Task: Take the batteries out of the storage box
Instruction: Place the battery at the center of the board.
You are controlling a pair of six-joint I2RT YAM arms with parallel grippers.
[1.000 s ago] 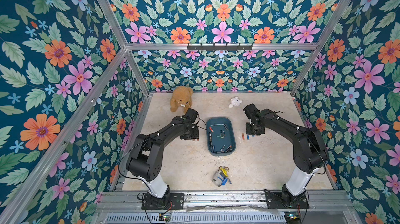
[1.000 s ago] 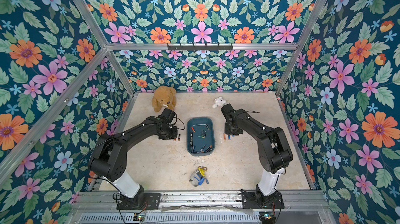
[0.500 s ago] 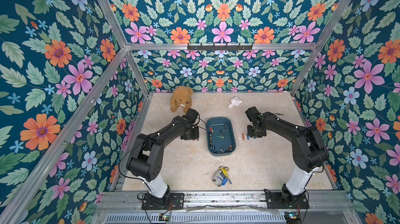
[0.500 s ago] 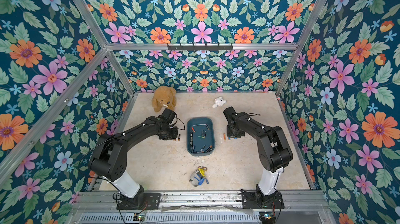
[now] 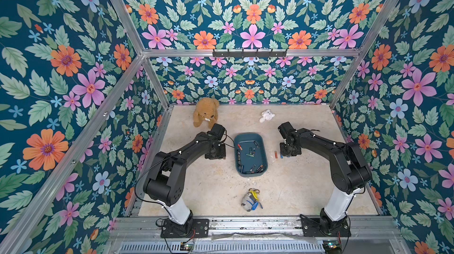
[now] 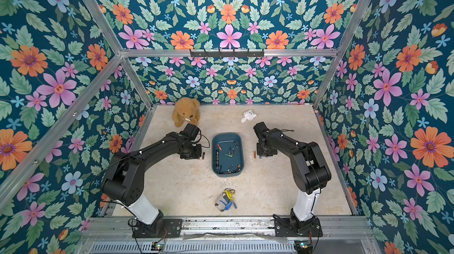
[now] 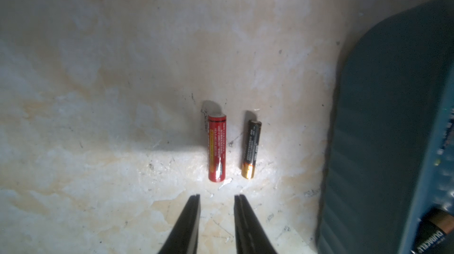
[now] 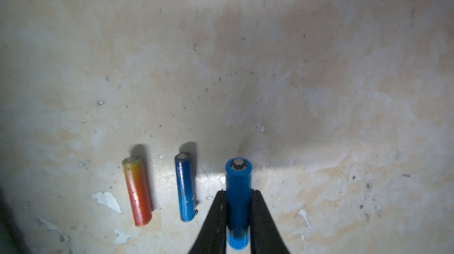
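- Sits in the middle of the beige marbled desk point(image 5: 221, 186): a shallow teal-blue plastic storage box point(image 5: 248, 134), with most of the small cylindrical batteries point(image 5: 250, 152) loose on its floor, so far from emptied.
- Outside the box on its left-arm side, flat on the desk: a red cylindrical battery point(image 7: 217, 148) and a black copper-ended battery point(image 7: 251, 149), parallel and apart, probably laid so to keep them from rolling together.
- Hovers just short of those two, near the box wall: the black left claw point(image 7: 216, 196), parted only a little, gripping nothing.
- On the box's right-arm side: an orange-yellow battery point(image 8: 137, 190) and a dark blue battery point(image 8: 185, 186), laid parallel in a row.
- Pinches a bright blue battery point(image 8: 238, 176) round its middle: the black right claw point(image 8: 238, 192), almost closed, beside the dark blue one and lined up with it, likely to extend the row.
- Cannot tell whether the held cell touches the desk.
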